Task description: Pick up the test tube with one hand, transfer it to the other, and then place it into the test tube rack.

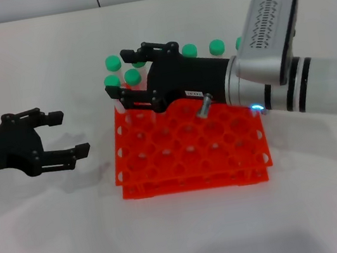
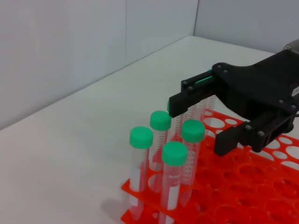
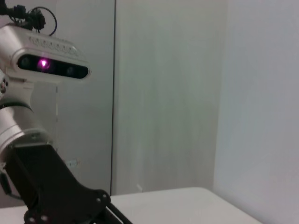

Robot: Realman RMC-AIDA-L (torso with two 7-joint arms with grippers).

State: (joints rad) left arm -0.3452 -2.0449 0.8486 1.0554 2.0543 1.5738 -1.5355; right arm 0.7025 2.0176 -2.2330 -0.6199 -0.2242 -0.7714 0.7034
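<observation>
the orange-red rack (image 1: 192, 151) sits on the white table (image 1: 186, 239), its near rows of round holes bare and its two tiers showing along the front edge. to the left of it, well apart from the rack, the unlabelled black gripper (image 1: 70, 134) of the left arm hangs over the table with its two fingers spread wide and nothing between them. farther back, the right arm reaches in from the right side, its silver-grey body passing above the rack's far right corner, and its black gripper (image 1: 120, 75), the one with a small white label (image 1: 193, 93), sits over the rack's far left corner. in the left wrist view this right gripper (image 2: 196, 121) shows one finger above and one below, set moderately apart, with a green-capped test tube (image 2: 204, 93) standing between them; a sliver of green cap peeks out just behind the upper finger. whether the fingers actually press on that tube i cannot tell from here. just in front of it in that view four more green-capped tubes (image 2: 174, 179) stand upright in the corner holes of the rack, close together. beyond the gripper, along the rack's far edge, more green caps (image 1: 190, 50) show in a row. the right wrist view shows the wall, the robot's head, a strip of the table and a black gripper part.
</observation>
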